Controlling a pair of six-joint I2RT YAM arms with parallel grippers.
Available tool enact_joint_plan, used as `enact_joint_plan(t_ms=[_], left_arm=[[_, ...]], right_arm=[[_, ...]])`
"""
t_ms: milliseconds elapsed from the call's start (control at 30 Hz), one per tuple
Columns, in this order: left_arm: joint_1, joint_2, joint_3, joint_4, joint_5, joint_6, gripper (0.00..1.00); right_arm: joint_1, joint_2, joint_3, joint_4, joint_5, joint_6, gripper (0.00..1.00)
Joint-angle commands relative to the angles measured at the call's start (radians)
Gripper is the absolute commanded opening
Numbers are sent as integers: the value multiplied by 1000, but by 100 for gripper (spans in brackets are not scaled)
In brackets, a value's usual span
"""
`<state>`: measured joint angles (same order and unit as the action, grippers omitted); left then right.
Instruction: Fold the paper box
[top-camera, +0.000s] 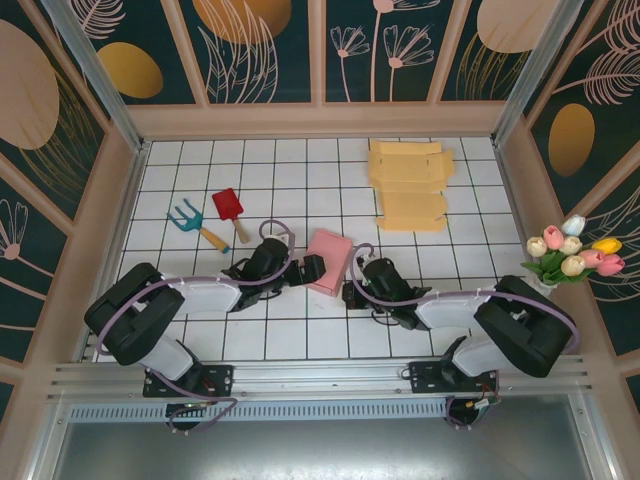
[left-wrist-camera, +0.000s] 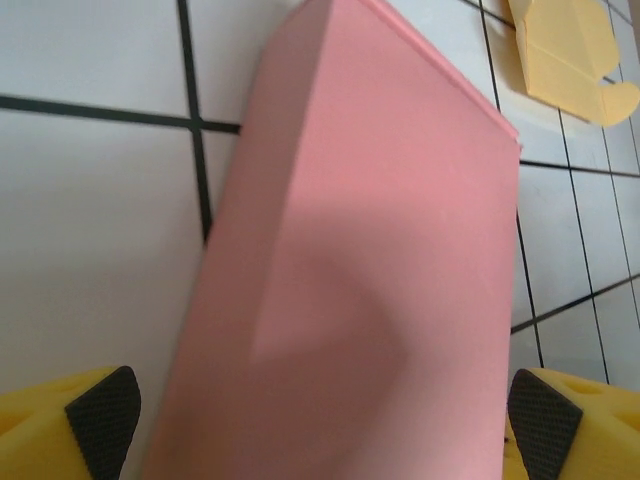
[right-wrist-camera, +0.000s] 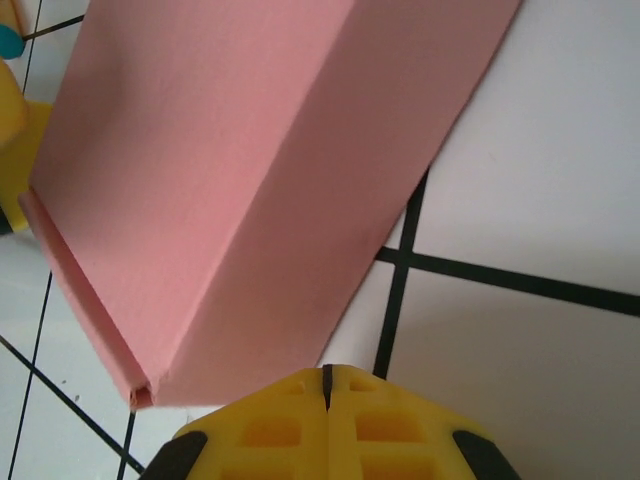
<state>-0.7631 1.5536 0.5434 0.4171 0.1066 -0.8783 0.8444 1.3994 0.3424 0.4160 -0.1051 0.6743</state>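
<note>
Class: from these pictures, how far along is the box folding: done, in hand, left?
Done: the pink box has creased sides. In hand: the open left gripper straddles it; the shut right gripper is at its edge. Left: one end flap looks untucked; yellow sheets lie flat.

Table top: on my feed, a white surface (top-camera: 300, 165) ruled into squares by thin black lines; both wrist cameras give me the same grid close up.
Back wall: I see dark teal panels (top-camera: 265, 50) printed with gold ovals and pale line-drawn flowers, split by light wooden strips.
Side walls: the left (top-camera: 40, 130) and right (top-camera: 590, 120) carry the same print and lean outward from my view.
Ledge: a pale wooden border (top-camera: 310, 120) runs where the walls meet the table.
Posts: I make out an aluminium upright (top-camera: 95, 70) in each back corner.
Near edge: a slotted metal rail (top-camera: 320, 375), with grey sheet metal (top-camera: 320, 450) below.
Light: even and bright to me, shadows soft.
</note>
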Motion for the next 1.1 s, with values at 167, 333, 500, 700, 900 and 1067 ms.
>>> enact_joint_plan(t_ms=[167, 333, 500, 700, 900, 1067], left_arm=[[-42, 59, 18, 118, 62, -115, 96], [-42, 84, 25, 148, 67, -162, 96], [-35, 99, 91, 47, -11, -147, 97], [67, 24, 148, -185, -183, -95, 97], [66, -191, 51, -259, -335, -107, 97], [-16, -261, -74, -177, -340, -172, 95]], right_arm=[[33, 102, 32, 327, -144, 67, 0], [60, 137, 38, 449, -111, 133, 0], [80, 138, -10, 505, 2, 172, 0], [81, -26, -63, 247, 203, 108, 2], [78, -316, -76, -10, 387, -20, 34], [36, -335, 46, -155, 368, -218, 73]])
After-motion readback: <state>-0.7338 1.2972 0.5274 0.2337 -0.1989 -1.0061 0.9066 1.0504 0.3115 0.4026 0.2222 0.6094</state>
